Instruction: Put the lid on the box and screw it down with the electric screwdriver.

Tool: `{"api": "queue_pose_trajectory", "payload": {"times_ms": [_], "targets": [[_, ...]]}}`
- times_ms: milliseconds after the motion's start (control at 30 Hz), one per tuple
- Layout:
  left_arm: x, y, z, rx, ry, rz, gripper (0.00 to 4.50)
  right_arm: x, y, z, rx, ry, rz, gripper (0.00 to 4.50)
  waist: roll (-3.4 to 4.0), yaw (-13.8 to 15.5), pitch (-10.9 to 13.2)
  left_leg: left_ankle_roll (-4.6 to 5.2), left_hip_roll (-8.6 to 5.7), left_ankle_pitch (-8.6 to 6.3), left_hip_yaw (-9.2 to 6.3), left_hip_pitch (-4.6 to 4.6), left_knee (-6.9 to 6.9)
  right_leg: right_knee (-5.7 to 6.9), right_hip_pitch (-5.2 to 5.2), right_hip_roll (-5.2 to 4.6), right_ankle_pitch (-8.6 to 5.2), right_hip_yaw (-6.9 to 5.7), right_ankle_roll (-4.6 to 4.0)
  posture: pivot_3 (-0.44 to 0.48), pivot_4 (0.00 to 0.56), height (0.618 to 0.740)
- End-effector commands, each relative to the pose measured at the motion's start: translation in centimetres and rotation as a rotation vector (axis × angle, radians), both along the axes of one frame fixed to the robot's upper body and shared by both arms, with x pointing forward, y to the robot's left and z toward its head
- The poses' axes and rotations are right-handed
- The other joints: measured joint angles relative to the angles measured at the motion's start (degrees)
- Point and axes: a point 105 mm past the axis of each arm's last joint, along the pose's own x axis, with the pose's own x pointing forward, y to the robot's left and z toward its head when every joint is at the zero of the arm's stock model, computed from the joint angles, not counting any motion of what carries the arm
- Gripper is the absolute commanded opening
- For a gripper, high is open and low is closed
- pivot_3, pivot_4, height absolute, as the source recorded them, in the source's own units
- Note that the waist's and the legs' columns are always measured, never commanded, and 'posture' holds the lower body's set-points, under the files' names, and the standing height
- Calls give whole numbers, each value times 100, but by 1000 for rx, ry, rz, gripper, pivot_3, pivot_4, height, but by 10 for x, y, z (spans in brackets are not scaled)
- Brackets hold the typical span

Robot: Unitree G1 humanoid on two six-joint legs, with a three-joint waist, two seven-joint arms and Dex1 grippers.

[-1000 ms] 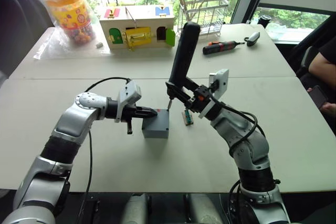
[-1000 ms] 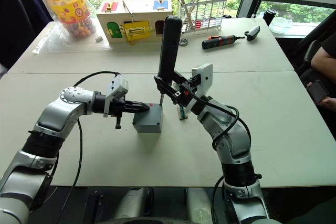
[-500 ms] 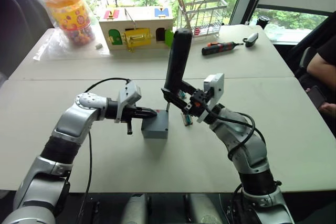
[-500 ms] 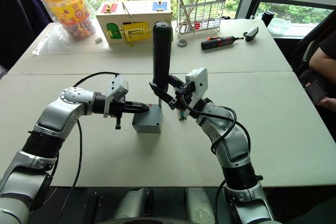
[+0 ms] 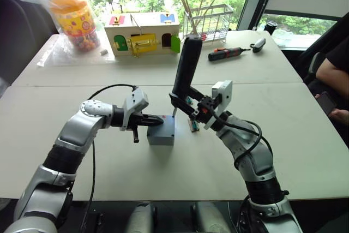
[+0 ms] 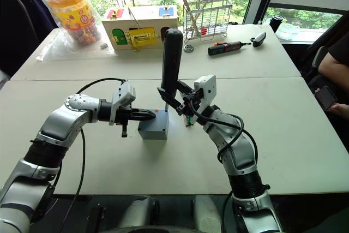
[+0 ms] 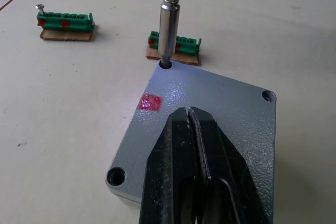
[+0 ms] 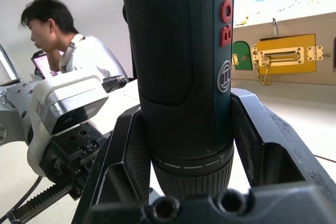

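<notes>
On table: one box, two green strips.

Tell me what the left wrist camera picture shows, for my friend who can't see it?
A screwdriver bit stands in a corner screw hole of the grey lid, which has a small red mark on top. The left gripper, its black fingers shut, presses down on the lid. Two green terminal blocks on cardboard lie on the table beyond.
</notes>
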Motion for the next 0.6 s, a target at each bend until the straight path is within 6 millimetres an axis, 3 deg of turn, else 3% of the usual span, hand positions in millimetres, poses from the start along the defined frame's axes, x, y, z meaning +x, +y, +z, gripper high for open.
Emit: {"api": "queue_pose_trajectory", "payload": {"times_ms": [33,600], "targets": [[0,1,-1,12,4,2,0,3,0,-38,-82,129,-10,1770,0,0,0,0,0,0,0,0,-1,0,0,0,0,0,0,0,150,740],[-4,-3,-6,16,11,-15,0,3,-5,-27,-96,91,-15,1770,0,30,0,0,2,0,1,3,-12,-6,-1,-2,0,2,0,0,150,740]]}}
